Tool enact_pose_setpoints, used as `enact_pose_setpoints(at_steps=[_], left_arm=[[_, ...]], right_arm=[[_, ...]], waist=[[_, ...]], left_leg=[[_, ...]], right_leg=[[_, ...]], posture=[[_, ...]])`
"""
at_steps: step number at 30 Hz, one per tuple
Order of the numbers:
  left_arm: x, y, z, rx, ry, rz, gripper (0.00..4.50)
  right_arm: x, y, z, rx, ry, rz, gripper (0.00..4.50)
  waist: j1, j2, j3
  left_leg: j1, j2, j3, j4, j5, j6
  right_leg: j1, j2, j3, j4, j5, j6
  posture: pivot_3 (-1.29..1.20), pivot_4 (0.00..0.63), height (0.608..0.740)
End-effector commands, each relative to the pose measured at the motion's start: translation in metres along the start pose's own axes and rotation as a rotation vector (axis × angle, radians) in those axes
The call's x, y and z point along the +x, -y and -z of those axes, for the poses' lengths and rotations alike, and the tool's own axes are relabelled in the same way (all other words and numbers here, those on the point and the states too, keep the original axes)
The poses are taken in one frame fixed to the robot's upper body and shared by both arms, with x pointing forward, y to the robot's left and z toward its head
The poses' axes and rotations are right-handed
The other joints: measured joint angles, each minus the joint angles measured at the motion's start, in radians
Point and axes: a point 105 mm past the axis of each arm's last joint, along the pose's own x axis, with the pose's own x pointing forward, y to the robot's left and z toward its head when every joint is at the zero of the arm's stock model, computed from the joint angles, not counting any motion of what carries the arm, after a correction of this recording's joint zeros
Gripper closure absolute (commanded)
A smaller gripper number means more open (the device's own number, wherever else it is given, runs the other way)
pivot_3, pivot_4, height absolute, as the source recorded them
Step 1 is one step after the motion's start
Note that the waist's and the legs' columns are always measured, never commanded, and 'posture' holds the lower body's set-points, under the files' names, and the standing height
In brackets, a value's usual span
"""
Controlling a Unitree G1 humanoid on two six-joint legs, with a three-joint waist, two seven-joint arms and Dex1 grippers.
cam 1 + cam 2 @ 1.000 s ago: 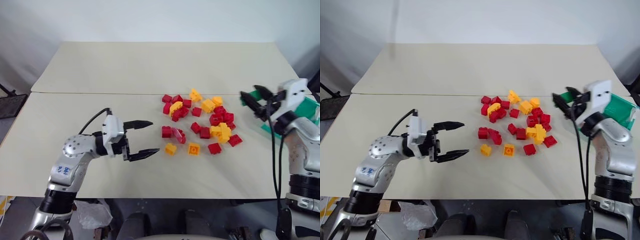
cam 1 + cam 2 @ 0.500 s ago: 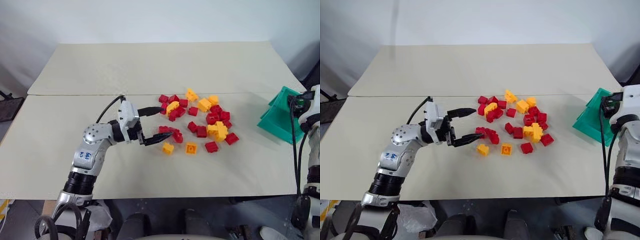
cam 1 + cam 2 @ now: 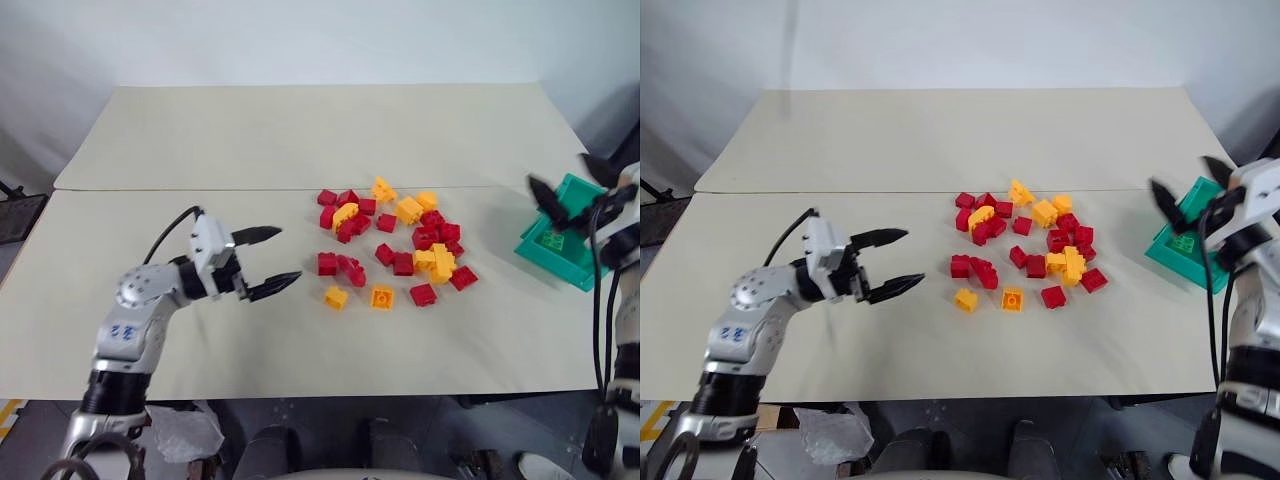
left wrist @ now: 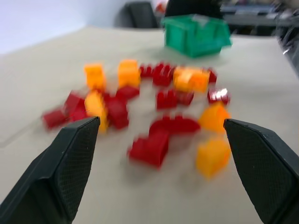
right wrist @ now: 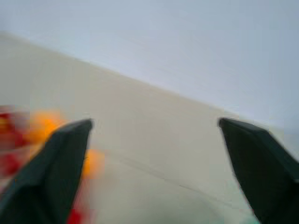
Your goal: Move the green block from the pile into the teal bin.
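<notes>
The green block (image 3: 1183,243) lies inside the teal bin (image 3: 556,264) at the table's right edge. Just above the bin hangs my right gripper (image 3: 572,185), open wide with nothing between its fingers. The pile (image 3: 395,248) of red and yellow-orange bricks sits right of the table's middle. My left gripper (image 3: 270,262) is open and empty, level with the table and a short way left of the pile, pointing at it. In the left wrist view the pile (image 4: 154,116) lies beyond the two spread fingers (image 4: 70,158), with the teal bin (image 4: 196,35) behind it.
A seam (image 3: 200,188) runs across the table (image 3: 300,130) behind the pile. The bin stands close to the table's right edge. Bare tabletop lies at the left, at the back and in front of the pile.
My left gripper reached the pile's left edge, then drew back left, still open. My right gripper swung out over the bin, opened wider, and the green block now lies inside.
</notes>
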Motion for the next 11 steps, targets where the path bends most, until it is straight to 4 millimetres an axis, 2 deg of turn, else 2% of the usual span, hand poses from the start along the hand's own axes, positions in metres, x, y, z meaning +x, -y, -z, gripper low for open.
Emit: enact_pose_setpoints(at_steps=[1,2,5,8,11], left_arm=[[-0.031,-0.005,0.002,0.077,-0.05,-0.093,0.0],[-0.036,-0.005,0.004,0.077,-0.063,-0.102,0.0],[-0.054,-0.008,0.013,0.085,-0.119,-0.158,0.0],[-0.063,-0.01,0.015,0.096,-0.132,-0.202,0.0],[-0.063,-0.005,0.014,0.084,-0.134,-0.203,0.0]], right_arm=[[-0.011,-0.06,0.006,0.132,-0.049,-0.336,0.01],[-0.016,-0.069,0.011,0.155,-0.078,-0.382,0.01],[-0.041,-0.091,0.034,0.053,-0.207,-0.572,0.01],[-0.05,-0.089,0.043,0.034,-0.232,-0.583,0.01],[-0.055,-0.083,0.048,0.047,-0.247,-0.555,0.01]], waist=[[0.002,0.0,0.0],[0.004,0.0,0.0],[0.019,0.0,0.0],[0.021,0.0,0.0],[0.022,0.0,0.0]], left_leg=[[0.0,0.0,0.0,0.0,0.0,0.0],[0.001,0.0,-0.002,0.0,0.0,0.0],[0.0,-0.003,-0.003,0.002,-0.001,0.002],[0.0,-0.004,-0.001,0.003,-0.001,0.004],[0.001,-0.004,-0.001,0.004,-0.001,0.004]], right_leg=[[0.001,0.0,0.0,0.0,0.0,0.0],[0.003,0.0,-0.001,-0.001,0.0,0.0],[0.003,-0.003,-0.001,-0.002,0.0,0.0],[0.004,-0.005,-0.001,-0.004,0.0,0.0],[0.005,-0.006,-0.001,-0.003,0.001,0.0]], posture=[[0.0,0.15,0.74],[0.0,0.15,0.74],[0.0,0.15,0.74],[0.0,0.15,0.74],[0.0,0.15,0.74]])
